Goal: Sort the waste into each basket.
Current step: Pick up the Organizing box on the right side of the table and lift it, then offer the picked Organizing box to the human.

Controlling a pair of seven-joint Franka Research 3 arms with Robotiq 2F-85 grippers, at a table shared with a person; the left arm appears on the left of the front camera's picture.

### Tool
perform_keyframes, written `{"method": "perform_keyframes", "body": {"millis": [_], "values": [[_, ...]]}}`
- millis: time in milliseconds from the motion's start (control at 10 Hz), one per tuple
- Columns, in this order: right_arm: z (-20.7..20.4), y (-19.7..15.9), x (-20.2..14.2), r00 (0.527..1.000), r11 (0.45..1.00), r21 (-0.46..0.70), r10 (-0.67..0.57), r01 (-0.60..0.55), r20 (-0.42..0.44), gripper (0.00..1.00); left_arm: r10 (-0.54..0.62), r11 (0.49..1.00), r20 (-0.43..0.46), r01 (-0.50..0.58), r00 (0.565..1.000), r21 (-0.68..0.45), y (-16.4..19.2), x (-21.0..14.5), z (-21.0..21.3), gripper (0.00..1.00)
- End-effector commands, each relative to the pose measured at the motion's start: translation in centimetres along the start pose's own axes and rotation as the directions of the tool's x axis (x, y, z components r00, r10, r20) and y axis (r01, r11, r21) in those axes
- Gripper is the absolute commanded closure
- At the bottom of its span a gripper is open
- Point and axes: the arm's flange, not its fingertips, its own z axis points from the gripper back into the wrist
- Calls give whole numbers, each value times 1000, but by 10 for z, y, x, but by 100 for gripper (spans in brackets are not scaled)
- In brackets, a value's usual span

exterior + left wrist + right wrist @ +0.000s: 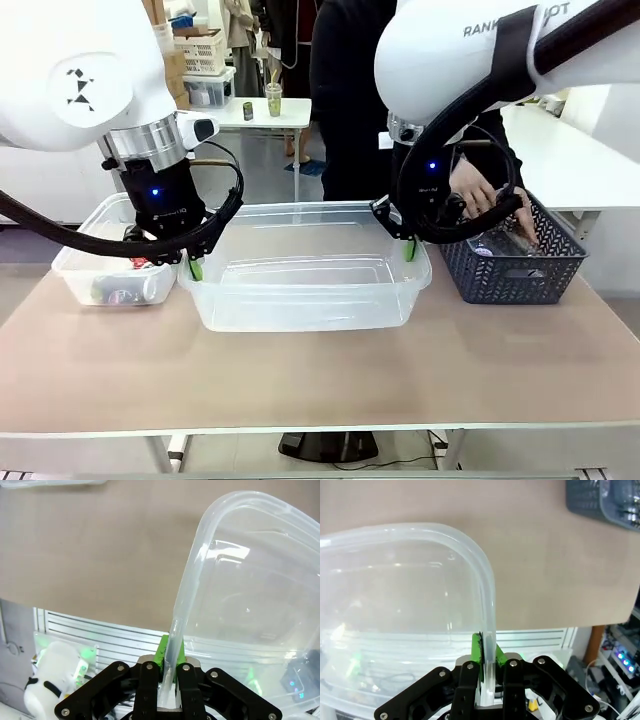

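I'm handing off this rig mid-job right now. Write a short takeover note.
Left end effector: shut on the left rim of the big clear tub.
Right end effector: shut on its right rim.
Big clear tub: mid-table, nothing inside.
Small clear tub, robot's left: holds some waste.
Person's hand: reaching into the dark grey basket, robot's right.
Done: some waste binned.
Left: deal with the empty big tub.

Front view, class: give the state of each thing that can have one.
large tub, empty, held at both ends.
left gripper, shut on large tub's rim.
right gripper, shut on its other rim.
small tub, holding cans.
grey basket, person's hand inside.
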Motion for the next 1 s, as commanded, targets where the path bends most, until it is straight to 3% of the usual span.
{"method": "perform_keyframes", "body": {"millis": [0,900], "values": [[1,1,0,1000,1000,11,-5,5,9,95,14,1000,21,-14,1000,3,8,3,10,94],[1,1,0,1000,1000,11,-5,5,9,95,14,1000,21,-14,1000,3,8,3,10,94]]}}
